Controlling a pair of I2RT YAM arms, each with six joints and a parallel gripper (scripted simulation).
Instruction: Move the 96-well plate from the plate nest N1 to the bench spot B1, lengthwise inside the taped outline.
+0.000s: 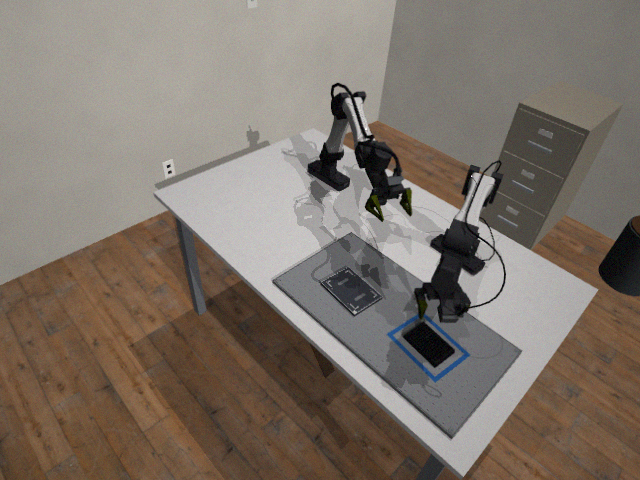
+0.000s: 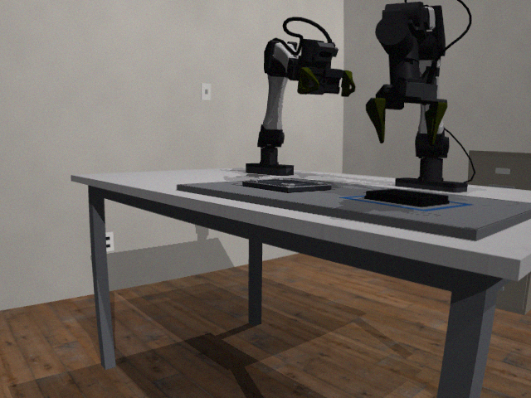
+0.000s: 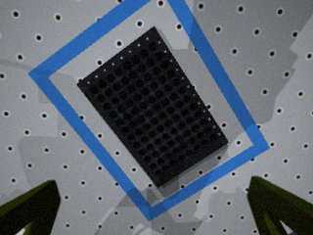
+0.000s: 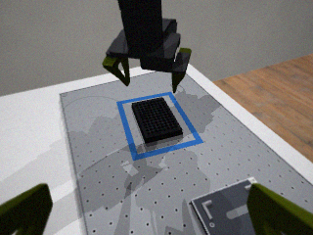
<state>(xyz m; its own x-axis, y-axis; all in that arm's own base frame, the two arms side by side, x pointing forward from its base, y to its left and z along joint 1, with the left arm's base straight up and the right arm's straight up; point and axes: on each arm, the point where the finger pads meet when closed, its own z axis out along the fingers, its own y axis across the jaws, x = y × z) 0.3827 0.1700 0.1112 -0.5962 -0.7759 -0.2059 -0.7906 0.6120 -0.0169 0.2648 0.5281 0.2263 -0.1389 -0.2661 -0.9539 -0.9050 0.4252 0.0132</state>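
Note:
The black 96-well plate (image 1: 428, 344) (image 2: 406, 197) (image 3: 153, 108) (image 4: 156, 119) lies flat on the board inside the blue taped outline (image 1: 411, 357) (image 3: 219, 73) (image 4: 126, 128). Its long sides run along the outline's long sides, and grey board shows between plate and tape all round. My left gripper (image 2: 407, 141) (image 3: 154, 187) (image 4: 151, 87) is open and empty, raised above the plate and apart from it. One of its fingers is hidden in the top view. My right gripper (image 1: 396, 217) (image 2: 328, 85) (image 4: 150, 193) is open and empty, high over the table behind the nest. The plate nest (image 1: 343, 294) (image 4: 225, 211) is empty.
The grey perforated board (image 1: 330, 325) (image 2: 454, 228) carries the nest and the outline along the table's front part. Both arm bases stand behind it on the white table (image 1: 242, 227). A filing cabinet (image 1: 547, 155) stands on the floor behind the table.

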